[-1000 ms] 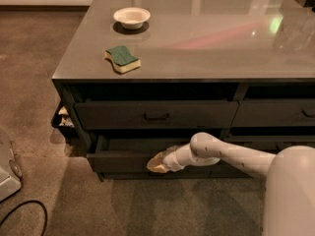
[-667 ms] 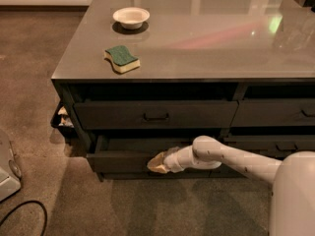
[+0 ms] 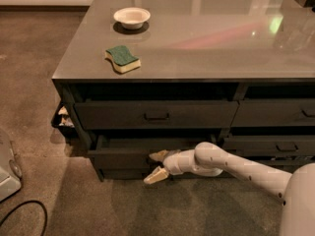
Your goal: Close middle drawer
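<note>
The middle drawer [image 3: 120, 157] is a wide dark charcoal drawer under the top drawer [image 3: 156, 114]. It stands pulled out a little from the cabinet, with a lighter inner side showing at its left end. My gripper [image 3: 157, 166] is at the drawer's front, near its centre. The tan fingers [image 3: 156, 176] are spread apart, one against the front and one just below and in front of it. The gripper hides the drawer's handle. My white arm [image 3: 236, 166] reaches in from the lower right.
A white bowl [image 3: 131, 17] and a green and yellow sponge [image 3: 122, 58] sit on the grey glossy cabinet top [image 3: 206, 38]. Narrower dark drawers [image 3: 295, 113] are to the right. A white device [image 3: 7, 168] and a black cable [image 3: 24, 215] lie on the carpet at left.
My arm's elbow has shifted slightly down and right. The gripper stays at the drawer front, and the drawer has moved in slightly.
</note>
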Controlling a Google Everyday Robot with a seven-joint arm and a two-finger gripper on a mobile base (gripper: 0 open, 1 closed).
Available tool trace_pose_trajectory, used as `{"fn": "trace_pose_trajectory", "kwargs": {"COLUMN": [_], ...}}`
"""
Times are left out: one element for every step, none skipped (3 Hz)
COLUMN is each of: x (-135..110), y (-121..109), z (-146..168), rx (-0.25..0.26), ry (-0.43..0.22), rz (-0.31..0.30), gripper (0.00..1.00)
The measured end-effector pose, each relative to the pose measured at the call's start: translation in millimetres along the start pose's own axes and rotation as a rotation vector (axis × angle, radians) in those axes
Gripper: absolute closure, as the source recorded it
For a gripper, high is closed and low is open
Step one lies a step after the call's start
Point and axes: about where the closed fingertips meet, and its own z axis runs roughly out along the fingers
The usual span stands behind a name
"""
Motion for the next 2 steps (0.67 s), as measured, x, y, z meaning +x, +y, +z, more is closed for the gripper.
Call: {"fn": "trace_pose_trajectory", "kwargs": {"x": [0.1,-7.4], "y": [2.0,-2.8], "z": [-0.2,6.3], "rx": [0.000,0.024], "ry": [0.000,-0.023], "rz": [0.000,0.018], "gripper": [0.00,0.00]}}
